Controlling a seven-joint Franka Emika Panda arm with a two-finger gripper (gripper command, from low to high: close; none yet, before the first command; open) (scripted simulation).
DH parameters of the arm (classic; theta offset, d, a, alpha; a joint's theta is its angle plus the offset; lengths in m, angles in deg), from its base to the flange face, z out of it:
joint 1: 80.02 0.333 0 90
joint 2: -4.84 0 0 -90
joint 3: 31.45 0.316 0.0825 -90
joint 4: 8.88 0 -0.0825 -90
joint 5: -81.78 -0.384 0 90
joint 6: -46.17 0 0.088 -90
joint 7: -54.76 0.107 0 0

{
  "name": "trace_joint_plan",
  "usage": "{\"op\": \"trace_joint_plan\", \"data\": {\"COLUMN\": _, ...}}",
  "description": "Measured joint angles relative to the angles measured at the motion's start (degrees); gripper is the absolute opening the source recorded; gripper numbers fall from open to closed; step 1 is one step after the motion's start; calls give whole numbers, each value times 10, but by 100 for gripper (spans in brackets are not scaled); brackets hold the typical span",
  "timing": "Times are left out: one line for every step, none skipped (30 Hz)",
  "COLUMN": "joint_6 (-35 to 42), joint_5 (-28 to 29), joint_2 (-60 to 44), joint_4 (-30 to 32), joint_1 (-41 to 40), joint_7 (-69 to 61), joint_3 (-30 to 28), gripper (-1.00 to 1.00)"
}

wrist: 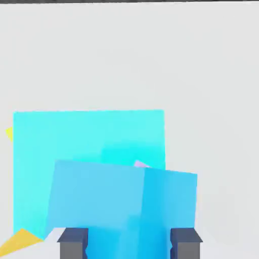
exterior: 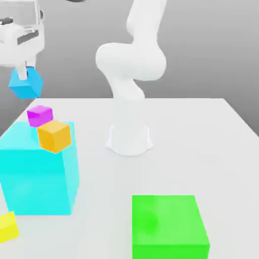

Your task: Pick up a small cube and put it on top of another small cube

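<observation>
The carry step is in hand: the gripper (exterior: 24, 71) has its fingers (wrist: 74, 242) clamped on the small cube (exterior: 25, 84), held in the air above the magenta cube (exterior: 39, 115) and orange cube (exterior: 53, 135) on the big cyan block (exterior: 40, 177). Next, I judge, it must centre over one of them, lower squarely, then let go.
</observation>
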Motion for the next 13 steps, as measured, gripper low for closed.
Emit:
{"op": "trace_joint_plan", "data": {"joint_6": -22, "joint_5": 1, "joint_2": -6, "joint_4": 17, "joint_1": -2, "joint_7": 1, "joint_3": -3, "gripper": -100}}
{"op": "trace_joint_plan", "data": {"joint_6": -45, "joint_5": 2, "joint_2": -13, "joint_4": 33, "joint_1": -3, "joint_7": 1, "joint_3": -5, "gripper": -100}}
{"op": "trace_joint_plan", "data": {"joint_6": -59, "joint_5": 4, "joint_2": -17, "joint_4": 43, "joint_1": -3, "joint_7": 1, "joint_3": -8, "gripper": 100}}
{"op": "trace_joint_plan", "data": {"joint_6": -59, "joint_5": 4, "joint_2": -17, "joint_4": 43, "joint_1": -3, "joint_7": 2, "joint_3": -8, "gripper": 100}}
{"op": "trace_joint_plan", "data": {"joint_6": -59, "joint_5": 4, "joint_2": -17, "joint_4": 43, "joint_1": -3, "joint_7": 2, "joint_3": -8, "gripper": 100}}
{"op": "trace_joint_plan", "data": {"joint_6": -59, "joint_5": 4, "joint_2": -17, "joint_4": 43, "joint_1": -3, "joint_7": 2, "joint_3": -8, "gripper": 100}}
{"op": "trace_joint_plan", "data": {"joint_6": -59, "joint_5": 4, "joint_2": -17, "joint_4": 43, "joint_1": -3, "joint_7": 2, "joint_3": -8, "gripper": 100}}
{"op": "trace_joint_plan", "data": {"joint_6": -59, "joint_5": 4, "joint_2": -17, "joint_4": 43, "joint_1": -3, "joint_7": 2, "joint_3": -8, "gripper": 100}}
{"op": "trace_joint_plan", "data": {"joint_6": -66, "joint_5": 5, "joint_2": -19, "joint_4": 48, "joint_1": -4, "joint_7": 2, "joint_3": -8, "gripper": 100}}
{"op": "trace_joint_plan", "data": {"joint_6": -57, "joint_5": 5, "joint_2": -16, "joint_4": 42, "joint_1": -4, "joint_7": 2, "joint_3": -7, "gripper": 100}}
{"op": "trace_joint_plan", "data": {"joint_6": -40, "joint_5": 3, "joint_2": -10, "joint_4": 31, "joint_1": -4, "joint_7": 2, "joint_3": -5, "gripper": 100}}
{"op": "trace_joint_plan", "data": {"joint_6": -19, "joint_5": 1, "joint_2": -3, "joint_4": 17, "joint_1": -4, "joint_7": 2, "joint_3": -2, "gripper": 100}}
{"op": "trace_joint_plan", "data": {"joint_6": 4, "joint_5": -1, "joint_2": 4, "joint_4": 2, "joint_1": -3, "joint_7": 2, "joint_3": 0, "gripper": 100}}
